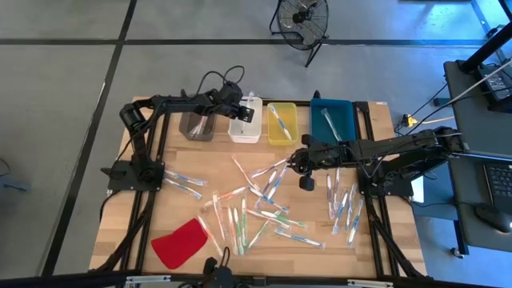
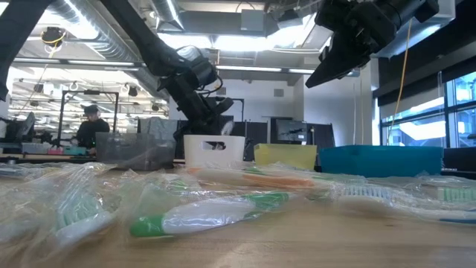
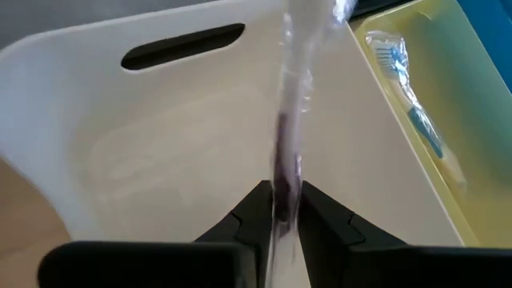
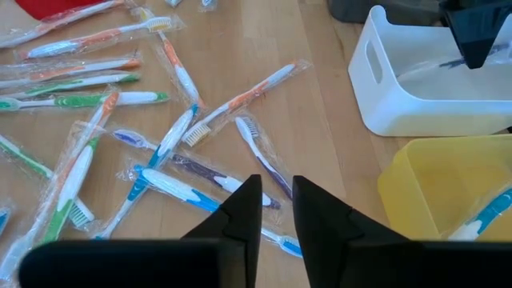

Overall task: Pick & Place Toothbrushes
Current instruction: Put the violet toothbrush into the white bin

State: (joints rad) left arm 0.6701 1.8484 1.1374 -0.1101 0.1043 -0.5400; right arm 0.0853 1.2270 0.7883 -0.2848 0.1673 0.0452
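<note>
While the left gripper (image 3: 286,210) pinches a clear-wrapped purple toothbrush (image 3: 290,136) over the white plastic bin (image 3: 160,152) and the right gripper (image 4: 276,210) hovers empty, slightly parted, over scattered toothbrushes (image 4: 172,140), these look light, stiff and film-slick (best gripped mid-handle).

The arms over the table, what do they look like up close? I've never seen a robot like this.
Both are slim black jointed arms made of tube-like links, with black cables looping off the left one near the bins. Each ends in an end effector, left and right, made of two flat, wedge-shaped black fingers tapering to a point. No markings show.
</note>
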